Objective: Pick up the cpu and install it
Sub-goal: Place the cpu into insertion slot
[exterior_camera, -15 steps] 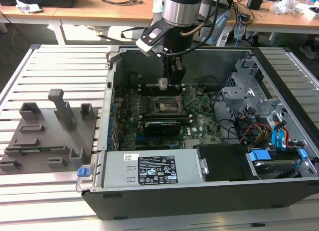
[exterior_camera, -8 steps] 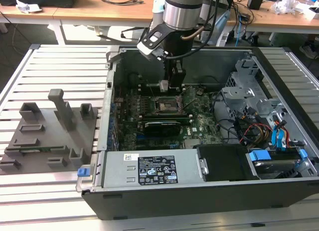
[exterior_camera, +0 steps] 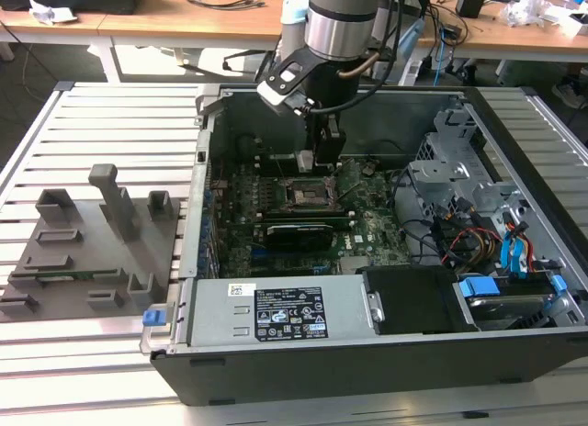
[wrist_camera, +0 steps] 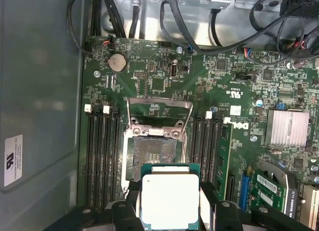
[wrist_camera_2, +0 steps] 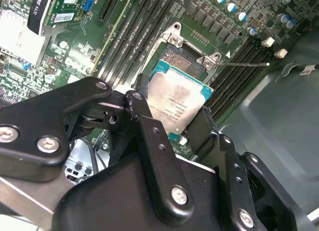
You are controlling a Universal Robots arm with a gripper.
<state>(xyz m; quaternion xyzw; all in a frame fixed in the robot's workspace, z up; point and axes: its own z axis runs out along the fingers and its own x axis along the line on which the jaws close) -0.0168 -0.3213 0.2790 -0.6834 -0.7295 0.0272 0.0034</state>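
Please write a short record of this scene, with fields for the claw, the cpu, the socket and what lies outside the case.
claw: claw shut on the cpu, inside the open computer case
cpu: held by two opposite edges, metal plate showing, over the motherboard near the socket, not yet seated
socket: frame lifted open, empty
outside: grey tray on the slatted table, at the exterior view's left
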